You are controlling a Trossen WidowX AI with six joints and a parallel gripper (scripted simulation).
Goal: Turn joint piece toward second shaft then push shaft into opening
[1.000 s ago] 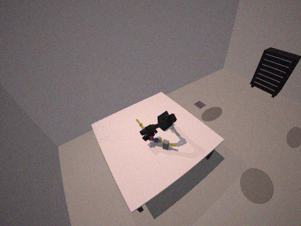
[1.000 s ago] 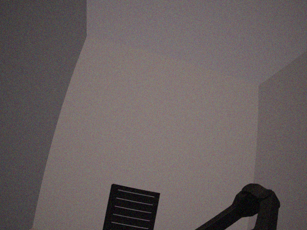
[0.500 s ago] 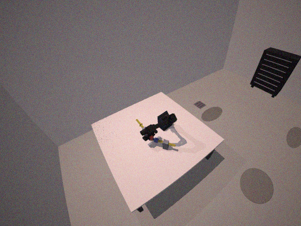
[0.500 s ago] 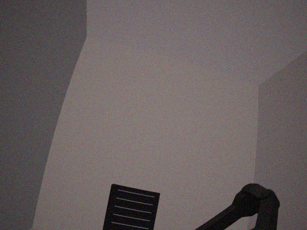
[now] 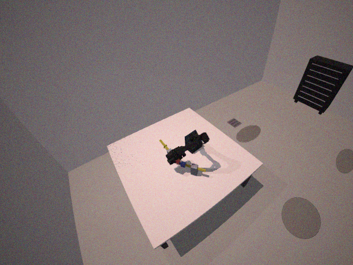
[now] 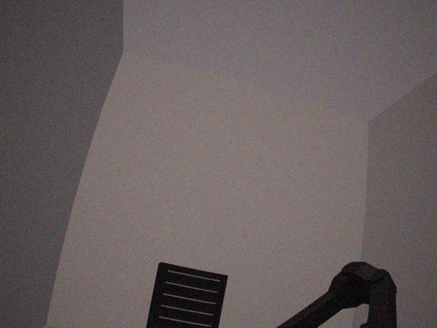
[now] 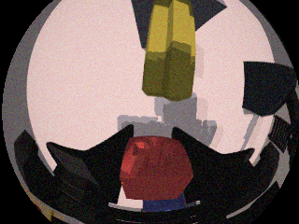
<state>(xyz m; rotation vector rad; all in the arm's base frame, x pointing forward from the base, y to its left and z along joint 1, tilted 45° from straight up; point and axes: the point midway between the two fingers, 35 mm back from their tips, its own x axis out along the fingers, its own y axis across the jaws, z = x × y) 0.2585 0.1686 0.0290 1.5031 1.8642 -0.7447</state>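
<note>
The red joint piece (image 5: 178,161) (image 7: 156,170) sits between the fingers of my gripper (image 5: 176,162) (image 7: 153,130), which is shut on it. A blue part (image 5: 182,164) (image 7: 163,204) lies behind it, on the end of the first yellow shaft (image 5: 202,169), which passes through a grey block (image 5: 194,169). The second yellow shaft (image 5: 162,143) (image 7: 169,56) is in front of the fingers in the wrist view, its near end a gap away from the joint piece. Its dark block (image 7: 209,14) shows behind it. The joint piece's opening cannot be made out. The exterior view shows none of these.
The arm's black base (image 5: 193,141) stands on the pale table (image 5: 142,199) (image 7: 84,84), beyond the gripper. The forearm lies over the space between the two shafts in the top view. The exterior view shows an arm joint (image 6: 363,282) and a black slatted cabinet (image 6: 186,300).
</note>
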